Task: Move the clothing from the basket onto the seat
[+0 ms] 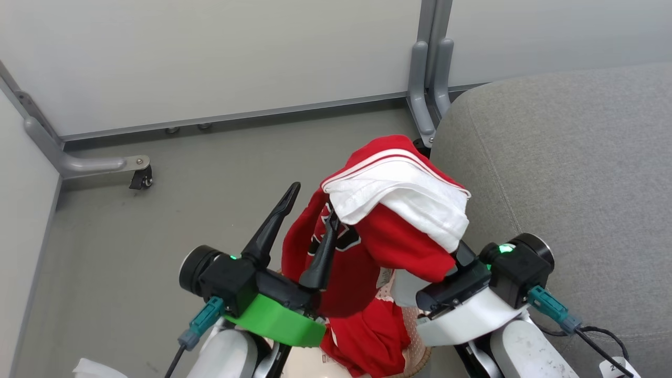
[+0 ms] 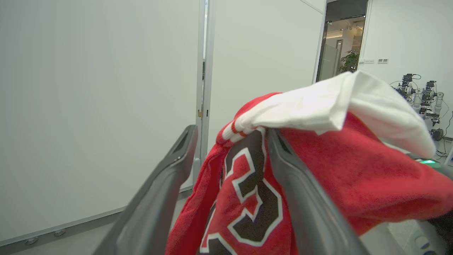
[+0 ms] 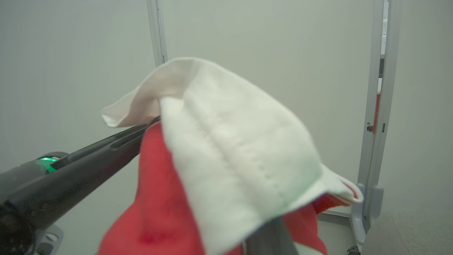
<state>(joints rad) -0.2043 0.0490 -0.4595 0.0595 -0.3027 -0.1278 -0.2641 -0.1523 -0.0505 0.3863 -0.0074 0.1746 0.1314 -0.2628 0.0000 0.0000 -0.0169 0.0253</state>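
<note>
The clothing [image 1: 388, 231], a red jersey with white lining, hangs lifted above the basket [image 1: 418, 344], whose perforated wall shows at the bottom edge. It drapes over my right gripper [image 1: 455, 258], whose fingers are buried in the cloth and shut on it. My left gripper [image 1: 312, 207] stands open just left of it, its right finger touching the red fabric. In the left wrist view the clothing [image 2: 247, 205] with its black lettering hangs between and past the spread fingers [image 2: 170, 177]. White lining of the clothing [image 3: 230, 152] covers the right wrist view. The grey seat [image 1: 567, 157] lies to the right.
White partition panels close off the back and left, with a castered foot [image 1: 140, 181] and a grey post base [image 1: 422, 110] on the grey floor. A cable [image 1: 598, 336] trails over the seat's front. Other robots [image 2: 421, 95] stand far off.
</note>
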